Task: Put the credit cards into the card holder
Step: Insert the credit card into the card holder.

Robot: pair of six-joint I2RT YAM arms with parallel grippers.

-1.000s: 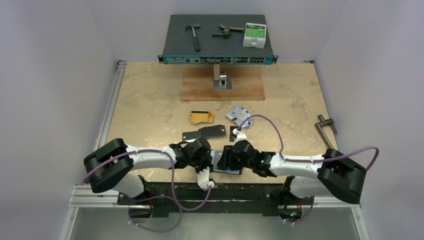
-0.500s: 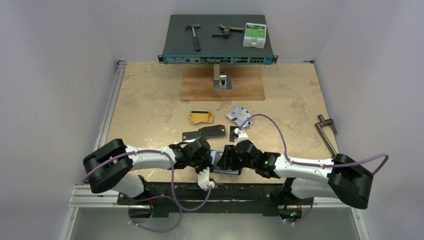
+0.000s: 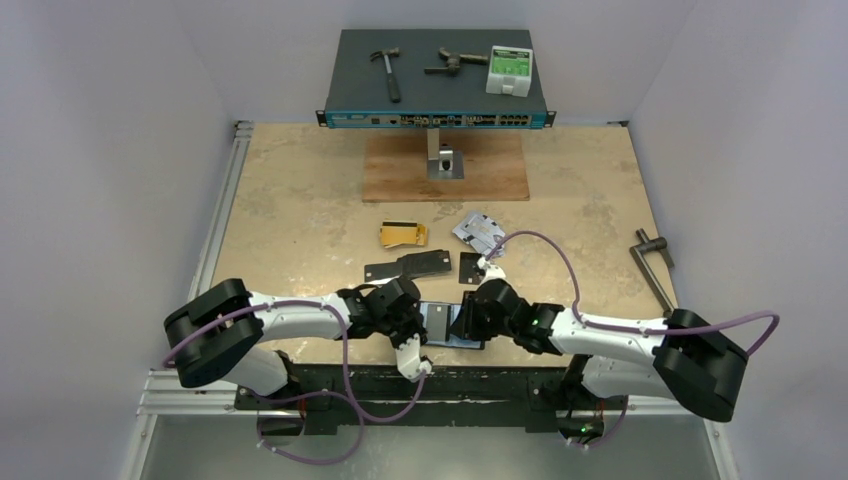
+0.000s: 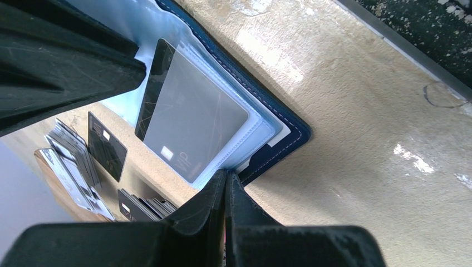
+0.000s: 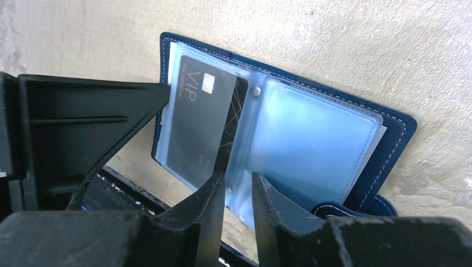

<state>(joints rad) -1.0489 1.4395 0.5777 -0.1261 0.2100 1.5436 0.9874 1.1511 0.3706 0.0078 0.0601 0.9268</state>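
Dark navy-blue folding card holder (image 5: 311, 128) lying open on the beige stone-patterned desk (image 3: 300, 200) at its near edge, between the two arms, with its clear soft plastic sleeves uppermost. A thin black plastic card (image 5: 197, 119) marked VIP sits in the sleeve nearer the left tool (image 4: 225, 192), one edge seemingly uncovered. That tool's fingers are pressed together with their tips at the holder's edge; whether they pinch a sleeve cannot be told. The right tool (image 5: 236, 186) hovers over the central fold, jaws narrowly apart, nothing seen between them. Farther from the arms lie gold-yellow cards (image 3: 403, 234), silver-grey striped cards (image 3: 478, 230) and flat black cards (image 3: 408, 267). Judged handling: cards light, stiff, slick and flat against the desk, best nipped across one short edge; sleeves limp, the light holder apt to slide unless pinned
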